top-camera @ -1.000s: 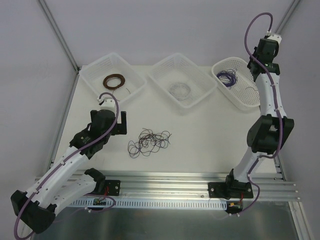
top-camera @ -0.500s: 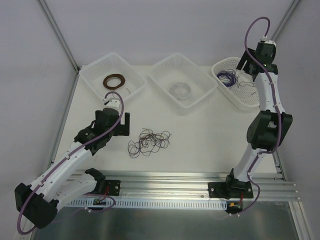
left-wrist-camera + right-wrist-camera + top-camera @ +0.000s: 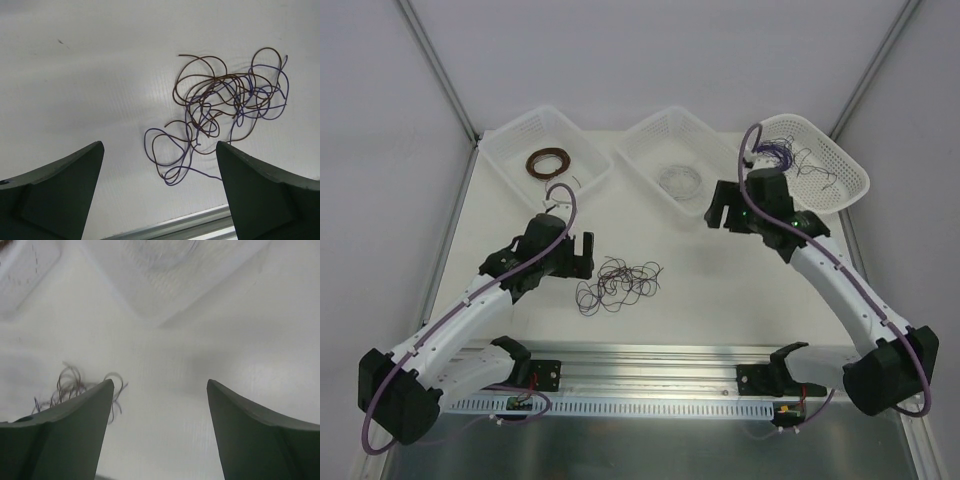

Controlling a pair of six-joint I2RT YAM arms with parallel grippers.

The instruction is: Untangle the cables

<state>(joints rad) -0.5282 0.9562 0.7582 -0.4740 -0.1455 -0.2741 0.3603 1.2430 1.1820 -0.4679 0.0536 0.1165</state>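
Note:
The cables (image 3: 618, 284) lie as a small loose tangle of thin purple and dark brown wire on the white table, between the two arms. My left gripper (image 3: 586, 256) hangs just left of the tangle, open and empty. In the left wrist view the cables (image 3: 215, 90) sit ahead and to the right of the wide-apart left gripper (image 3: 159, 145). My right gripper (image 3: 716, 210) hovers over bare table up and to the right of the tangle, open and empty. The right wrist view is blurred, with the right gripper (image 3: 160, 381) open and the cables (image 3: 67, 380) behind its left finger.
Three white baskets stand along the back. The left basket (image 3: 510, 150) holds a wound brown coil (image 3: 548, 161), the middle basket (image 3: 715, 150) a whitish coil (image 3: 678, 182), and the right basket (image 3: 845, 175) loose purple wire (image 3: 775, 153). An aluminium rail (image 3: 650, 360) runs along the near edge.
The right arm swung down from over the right basket to the table centre, its jaws now open; that basket has stayed put. The left gripper moved right, toward the tangle.

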